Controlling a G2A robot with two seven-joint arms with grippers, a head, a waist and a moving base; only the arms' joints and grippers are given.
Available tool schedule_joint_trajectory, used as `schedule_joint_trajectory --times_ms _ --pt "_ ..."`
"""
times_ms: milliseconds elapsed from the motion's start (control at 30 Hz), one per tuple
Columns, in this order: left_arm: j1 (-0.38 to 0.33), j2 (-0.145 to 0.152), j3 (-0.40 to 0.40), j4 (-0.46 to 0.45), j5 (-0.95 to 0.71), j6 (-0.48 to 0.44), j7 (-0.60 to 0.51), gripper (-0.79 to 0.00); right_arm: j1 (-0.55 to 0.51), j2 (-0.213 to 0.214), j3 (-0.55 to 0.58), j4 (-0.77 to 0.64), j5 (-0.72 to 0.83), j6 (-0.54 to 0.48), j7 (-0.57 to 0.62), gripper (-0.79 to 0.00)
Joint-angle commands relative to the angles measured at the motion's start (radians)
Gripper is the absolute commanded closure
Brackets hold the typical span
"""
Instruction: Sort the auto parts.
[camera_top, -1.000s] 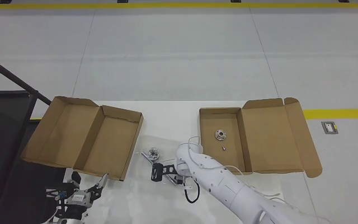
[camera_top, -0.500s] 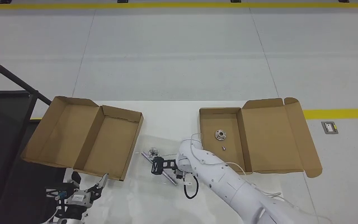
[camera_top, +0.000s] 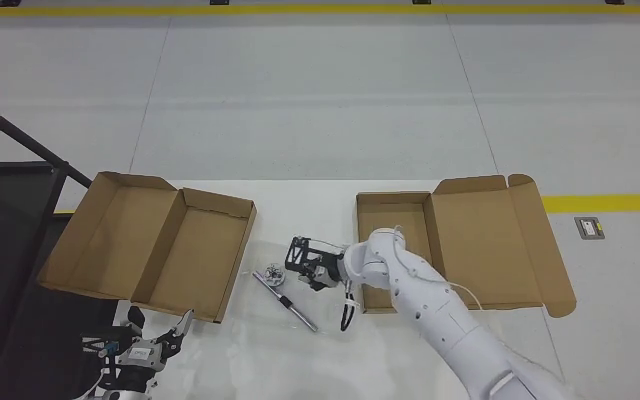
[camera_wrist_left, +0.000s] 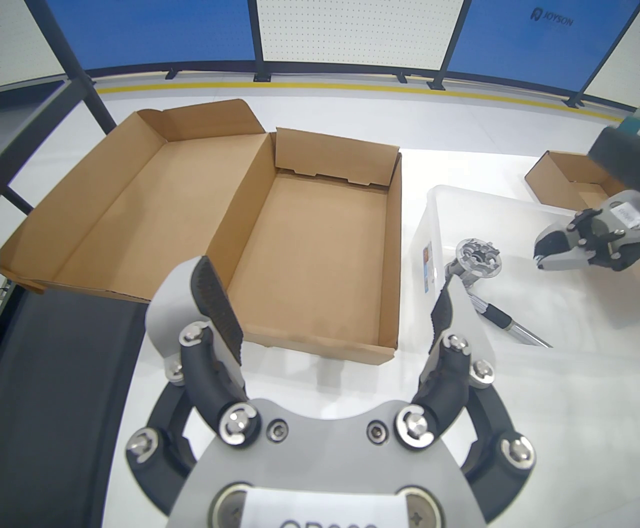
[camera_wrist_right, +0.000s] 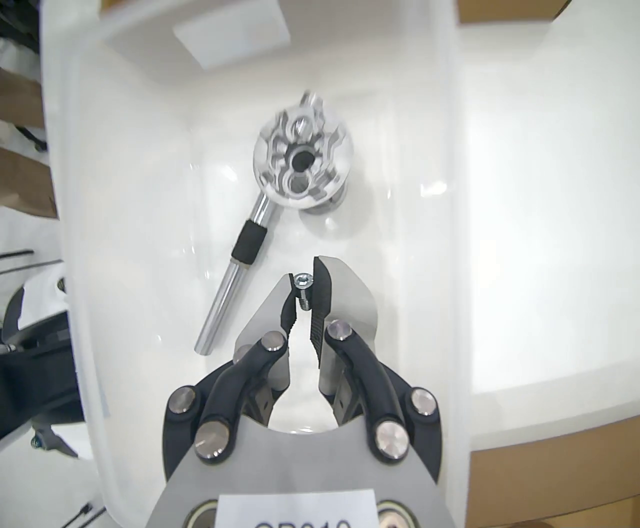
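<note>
screw (camera_wrist_right: 304, 283), one, pinched in right tool (camera_wrist_right: 302, 294); one hub (camera_wrist_right: 300, 160), one rod (camera_wrist_right: 227, 295); left tool (camera_wrist_left: 326, 281) spread.

Around my white table (camera_top: 235, 360) I see a grey floor (camera_top: 300, 90) with yellow tape lines (camera_top: 600, 203), a black metal frame (camera_wrist_left: 85, 82) and pegboard panels (camera_wrist_left: 350, 30).

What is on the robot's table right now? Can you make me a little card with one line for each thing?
Right claw: shut on a tiny screw, above the clear tub
Left claw: open, holding nothing, near the left box
Clear tub: holds a round metal part and a metal rod
Left box: brown cardboard, lid open, beside the tub
Right box: brown cardboard, lid open, on the tub's other side
</note>
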Motion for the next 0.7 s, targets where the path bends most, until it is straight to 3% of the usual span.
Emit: schedule_joint_trajectory --times_ms 0,233,367,533,667 --pt "0.000 0.000 0.000 0.000 0.000 0.000 0.000 -0.785 -0.060 0.043 0.086 -0.076 -0.016 -0.050 -0.102 0.000" --pt "0.000 0.000 0.000 0.000 0.000 0.000 0.000 -0.785 -0.281 0.139 0.334 -0.318 -0.004 -0.197 -0.403 0.000" --pt "0.000 0.000 0.000 0.000 0.000 0.000 0.000 -0.785 -0.358 0.175 0.354 -0.401 0.031 -0.197 -0.638 0.000" --pt "0.000 0.000 0.000 0.000 0.000 0.000 0.000 -0.785 -0.371 0.224 0.335 -0.388 -0.034 -0.197 -0.891 0.000" --pt "0.000 0.000 0.000 0.000 0.000 0.000 0.000 -0.785 -0.363 0.260 0.334 -0.339 -0.146 -0.197 -0.985 0.000"
